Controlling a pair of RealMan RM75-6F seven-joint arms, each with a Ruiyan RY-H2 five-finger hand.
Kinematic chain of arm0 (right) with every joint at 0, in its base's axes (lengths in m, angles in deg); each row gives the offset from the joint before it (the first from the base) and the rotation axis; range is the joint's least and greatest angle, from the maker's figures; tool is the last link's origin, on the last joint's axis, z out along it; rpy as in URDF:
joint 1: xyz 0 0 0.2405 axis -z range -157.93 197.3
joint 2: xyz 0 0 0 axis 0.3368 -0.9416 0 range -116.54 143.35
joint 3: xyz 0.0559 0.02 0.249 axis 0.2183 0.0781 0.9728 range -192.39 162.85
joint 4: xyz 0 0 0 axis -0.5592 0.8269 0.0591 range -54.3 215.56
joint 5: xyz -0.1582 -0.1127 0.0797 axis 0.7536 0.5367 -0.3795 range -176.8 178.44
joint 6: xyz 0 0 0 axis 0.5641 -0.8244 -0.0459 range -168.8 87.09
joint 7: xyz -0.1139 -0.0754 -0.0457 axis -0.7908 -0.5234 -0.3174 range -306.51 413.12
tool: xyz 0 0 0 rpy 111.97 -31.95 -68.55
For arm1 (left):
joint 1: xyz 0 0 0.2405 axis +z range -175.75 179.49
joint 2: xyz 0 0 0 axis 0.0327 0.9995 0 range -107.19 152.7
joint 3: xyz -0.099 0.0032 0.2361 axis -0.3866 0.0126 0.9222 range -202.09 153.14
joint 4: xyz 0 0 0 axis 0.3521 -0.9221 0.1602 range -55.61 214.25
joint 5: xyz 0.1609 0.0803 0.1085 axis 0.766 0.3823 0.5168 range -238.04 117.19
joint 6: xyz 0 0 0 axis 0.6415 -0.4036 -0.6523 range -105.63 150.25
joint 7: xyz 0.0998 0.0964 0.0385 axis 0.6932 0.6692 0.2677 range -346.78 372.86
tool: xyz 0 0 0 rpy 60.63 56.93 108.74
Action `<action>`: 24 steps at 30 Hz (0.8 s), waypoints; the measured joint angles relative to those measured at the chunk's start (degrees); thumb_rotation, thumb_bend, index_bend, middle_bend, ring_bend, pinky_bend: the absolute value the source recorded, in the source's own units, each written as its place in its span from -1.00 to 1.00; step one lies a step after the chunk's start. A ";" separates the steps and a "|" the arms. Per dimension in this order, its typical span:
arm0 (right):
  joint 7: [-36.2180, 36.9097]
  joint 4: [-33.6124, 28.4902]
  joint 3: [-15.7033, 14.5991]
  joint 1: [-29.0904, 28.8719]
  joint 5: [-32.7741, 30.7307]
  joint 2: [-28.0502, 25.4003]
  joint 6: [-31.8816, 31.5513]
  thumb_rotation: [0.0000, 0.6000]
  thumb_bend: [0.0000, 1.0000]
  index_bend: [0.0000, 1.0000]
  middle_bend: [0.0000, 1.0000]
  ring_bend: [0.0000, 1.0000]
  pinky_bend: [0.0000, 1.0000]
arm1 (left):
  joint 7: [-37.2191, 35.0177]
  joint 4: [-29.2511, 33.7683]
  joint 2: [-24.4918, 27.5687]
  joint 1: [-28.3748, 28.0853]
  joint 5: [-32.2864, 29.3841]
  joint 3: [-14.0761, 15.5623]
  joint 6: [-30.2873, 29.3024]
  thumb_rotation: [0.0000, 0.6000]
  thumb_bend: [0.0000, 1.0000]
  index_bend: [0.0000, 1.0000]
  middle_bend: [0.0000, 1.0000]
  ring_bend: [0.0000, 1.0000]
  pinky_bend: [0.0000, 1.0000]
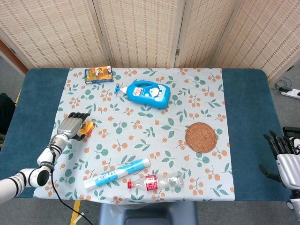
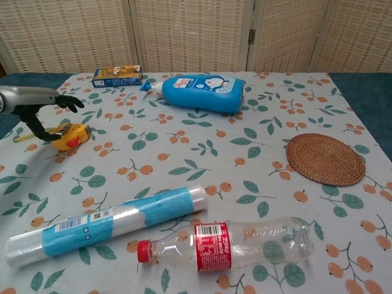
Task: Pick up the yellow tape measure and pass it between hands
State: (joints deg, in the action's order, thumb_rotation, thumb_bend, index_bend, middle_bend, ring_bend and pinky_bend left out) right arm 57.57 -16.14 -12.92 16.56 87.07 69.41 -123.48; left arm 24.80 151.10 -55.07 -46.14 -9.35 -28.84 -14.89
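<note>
Clear plastic catches the eye nearest the front edge of the bench point(image 1: 243, 93): an empty bottle point(image 2: 226, 243) with a red cap and red label lies on its side on a cloth point(image 2: 184, 153) printed with orange fruit and green leaves. Just behind it, to the left, a roll point(image 2: 104, 223) in blue and white wrapping lies at a slant, close to the bottle but apart from it.

Farther back on the right sits a round woven coaster point(image 2: 326, 159), flat on the cloth and well apart from everything else.

At the left edge of the cloth is the yellow tape measure point(image 2: 69, 136), resting on the cloth with a short length of yellow tape pulled out to its left. The left robot hand point(image 2: 38, 104) hovers over it in the chest view, fingers spread and arched above and beside the case, grasping nothing; one dark fingertip reaches down near the tape. In the head view the same robot hand point(image 1: 74, 125) covers part of the tape measure point(image 1: 87, 128), so whether any finger touches it cannot be told.

The right robot hand point(image 1: 284, 152) is at the far right, off the bench edge, its dark fingers apart and pointing up, holding nothing.

Toward the back, a blue detergent bottle point(image 2: 199, 92) lies on its side, nozzle pointing left. Farthest back on the left lies a small flat box point(image 2: 116, 75) in blue and orange. Woven screens point(image 1: 140, 33) stand behind the bench.
</note>
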 measured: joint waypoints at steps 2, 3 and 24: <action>-0.05 -0.08 0.01 0.00 0.09 0.00 -0.07 1.00 -0.37 -0.86 -0.93 -0.83 -1.00 | 0.53 -0.05 -0.17 0.11 -0.02 0.38 -0.03 1.00 -0.23 -0.88 -0.79 -0.86 -1.00; -0.06 -0.11 -0.02 0.02 0.15 -0.01 -0.13 1.00 -0.37 -0.86 -0.93 -0.83 -1.00 | 0.84 -0.27 -0.46 0.14 -0.11 0.51 -0.05 1.00 -0.24 -0.88 -0.79 -0.86 -1.00; 0.57 0.50 -0.20 0.46 -0.18 0.31 -0.29 1.00 -0.37 -0.85 -0.92 -0.83 -1.00 | 6.53 -7.77 -7.02 -0.43 -4.74 0.00 -1.46 1.00 -0.27 -0.55 -0.62 -0.66 -1.00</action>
State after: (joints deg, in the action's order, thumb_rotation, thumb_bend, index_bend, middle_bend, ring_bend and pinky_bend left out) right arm 58.14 -15.64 -13.12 17.03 86.88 69.72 -123.77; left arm 31.33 143.33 -62.09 -46.56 -14.09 -28.84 -16.35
